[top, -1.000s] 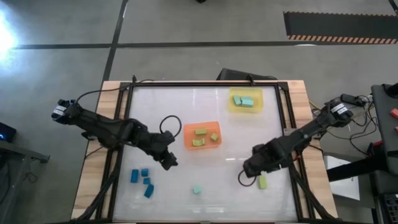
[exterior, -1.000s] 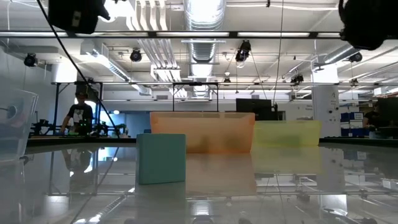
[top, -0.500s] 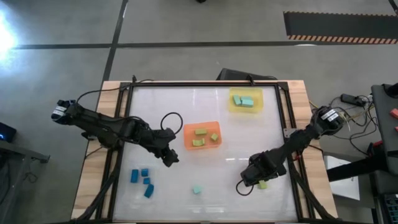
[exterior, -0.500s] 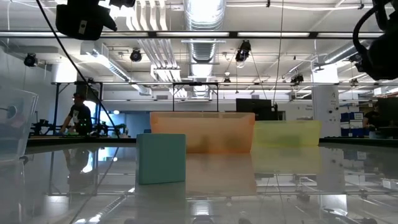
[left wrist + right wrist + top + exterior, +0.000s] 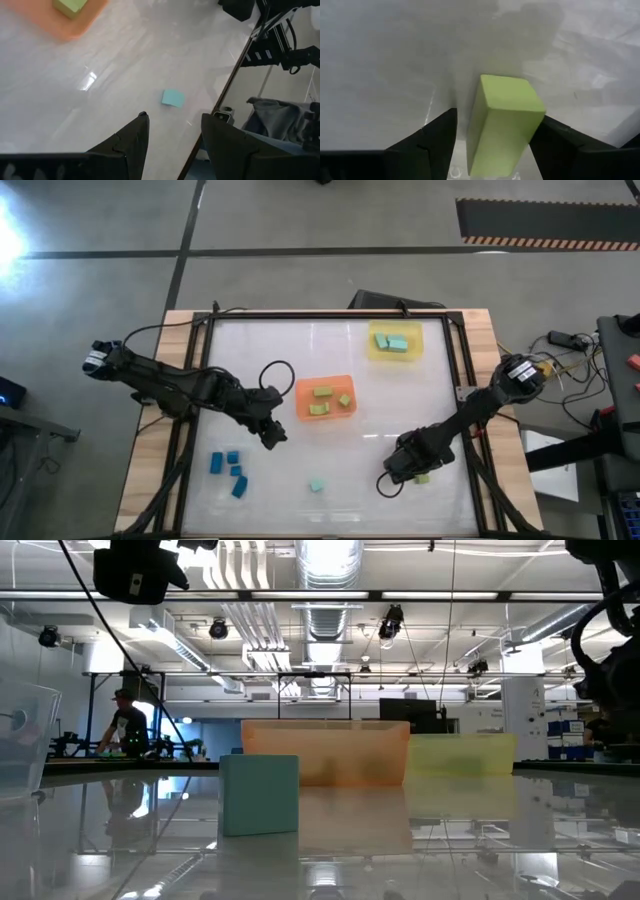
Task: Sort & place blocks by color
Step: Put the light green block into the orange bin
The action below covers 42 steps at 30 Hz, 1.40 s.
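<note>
Teal block (image 5: pixel 259 794) sits nearest the counter's front edge, alone (upright in the low view). Right end effector (image 5: pixel 492 131) is down over a yellow-green block (image 5: pixel 502 122) at the front right, fingers apart w/ the block between them; contact can't be told. Four dark blue blocks (image 5: pixel 229 468) cluster front left. Left end effector (image 5: pixel 172 132) hangs mid-counter beside the orange tray (image 5: pixel 301 392), fingers apart, nothing between. Orange tray holds three yellow-green blocks; farther back, yellow tray (image 5: pixel 372 351) holds teal ones.
</note>
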Motion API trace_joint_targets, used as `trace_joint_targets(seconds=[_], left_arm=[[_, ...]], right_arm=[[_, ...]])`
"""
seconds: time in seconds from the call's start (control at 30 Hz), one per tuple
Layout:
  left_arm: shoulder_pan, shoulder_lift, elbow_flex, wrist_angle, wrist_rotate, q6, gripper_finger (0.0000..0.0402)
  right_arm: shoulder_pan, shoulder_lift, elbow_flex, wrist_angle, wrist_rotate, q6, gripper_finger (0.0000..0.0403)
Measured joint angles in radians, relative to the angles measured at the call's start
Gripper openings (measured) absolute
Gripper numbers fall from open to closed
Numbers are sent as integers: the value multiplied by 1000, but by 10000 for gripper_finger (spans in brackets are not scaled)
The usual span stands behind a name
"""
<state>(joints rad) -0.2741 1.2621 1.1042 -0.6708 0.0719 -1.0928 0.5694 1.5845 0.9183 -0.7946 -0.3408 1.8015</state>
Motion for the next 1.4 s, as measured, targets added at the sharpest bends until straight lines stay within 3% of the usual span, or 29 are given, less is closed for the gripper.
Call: trace_joint_targets(seconds=[0.13,0.3,0.5,0.7,0.97,1.17,1.4], left_arm=[[0,0,0,0,0,1,164],[0,0,-1,4,-12,28,164],[-5,0,-1,82,-89,80,164],[-59,0,-25,325,-209,184,164],[-78,1,-26,424,-223,182,164],[-110,-1,-26,477,-224,182,164],[-111,-20,-24,480,-269,205,164]], right_arm=[[0,7,-1,1,0,-18,196],[0,0,-1,0,0,-33,126],[0,-54,20,-10,11,-74,121],[-45,-168,88,-14,213,-136,121],[-246,-271,228,-10,496,-464,121],[-438,-233,339,41,579,-832,121],[-611,-118,366,345,578,-1167,121]])
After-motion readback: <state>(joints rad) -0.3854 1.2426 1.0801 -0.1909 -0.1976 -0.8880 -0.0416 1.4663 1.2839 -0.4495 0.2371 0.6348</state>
